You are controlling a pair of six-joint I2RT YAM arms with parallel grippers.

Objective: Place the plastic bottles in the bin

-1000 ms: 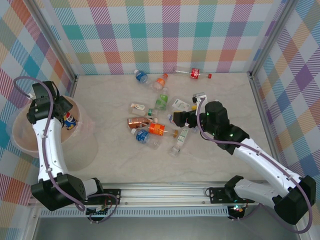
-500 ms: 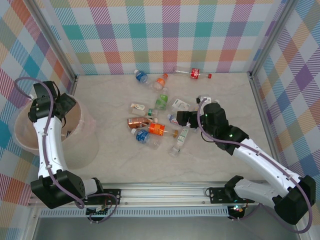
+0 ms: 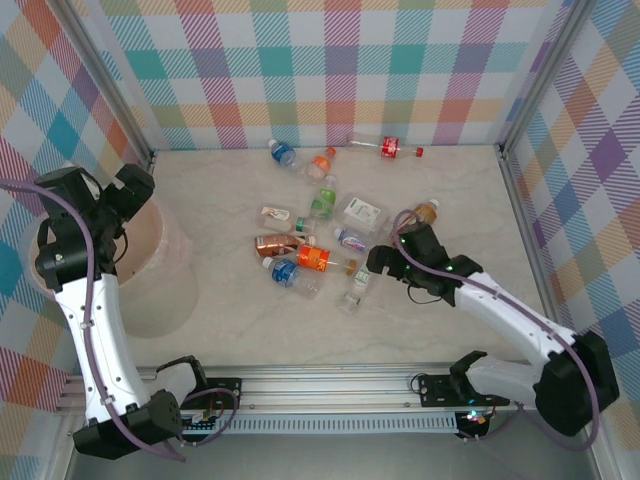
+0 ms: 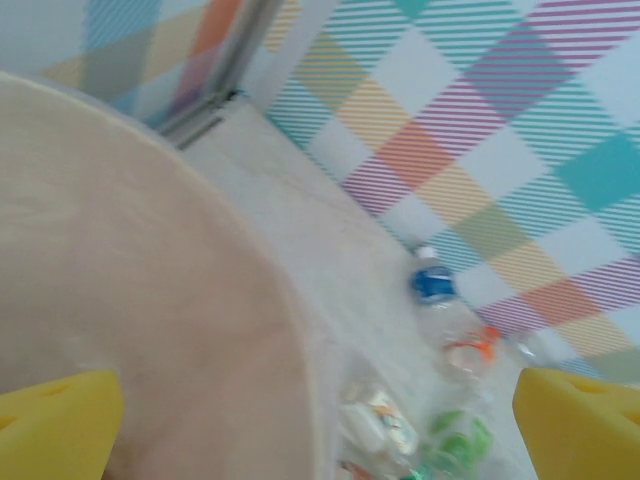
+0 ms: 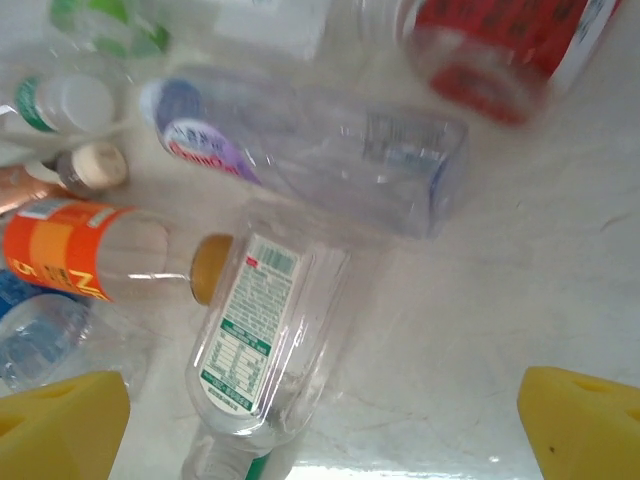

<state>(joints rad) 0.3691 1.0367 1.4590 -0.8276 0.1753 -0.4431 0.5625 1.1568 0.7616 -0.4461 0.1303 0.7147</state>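
Lab test rig: plaid walls (image 3: 330, 60), alu frame rail (image 3: 330, 380), marble-look table (image 3: 240, 325).

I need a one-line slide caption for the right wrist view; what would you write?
Open right gripper poised above a clear bottle lying beside an orange-labelled bottle.

Pale pinkish-beige bin (image 3: 165, 288) on the left; cream marbled surface (image 3: 235, 320); pastel plaid walls (image 3: 330, 70); orange-labelled bottle (image 3: 313, 259), copper bottle (image 3: 272, 243), green-labelled bottle (image 3: 321, 205), red-labelled bottle (image 3: 390, 148).

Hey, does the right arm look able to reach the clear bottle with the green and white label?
Probably yes: its open jaws hang over the clear bottle, whose body lies uncovered, though an orange-labelled bottle crowds one side.
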